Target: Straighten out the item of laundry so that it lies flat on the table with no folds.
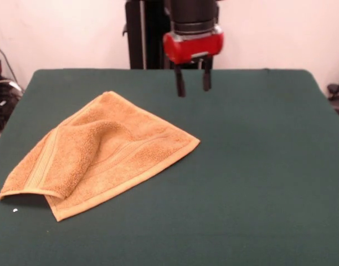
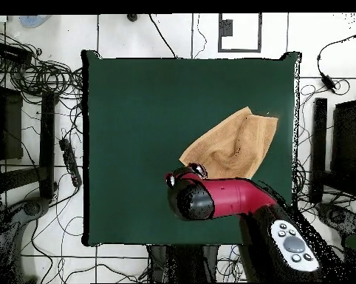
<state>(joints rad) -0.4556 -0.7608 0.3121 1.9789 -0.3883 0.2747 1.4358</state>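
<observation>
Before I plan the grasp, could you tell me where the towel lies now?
In the front view the tan towel lies partly folded on the left half of the green table, below and left of the open, empty pincer.

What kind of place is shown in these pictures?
Probably a robotics lab: a red robot arm works over a green cloth table holding a towel, with many cables across the tiled floor.

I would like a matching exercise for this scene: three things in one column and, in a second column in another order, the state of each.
Things:
1. towel
2. gripper
3. table

States:
A. dark green, lying under everything
B. golden-tan, one part folded over itself
C. open, hanging in the air and holding nothing

Pairs: 1-B, 2-C, 3-A
</observation>
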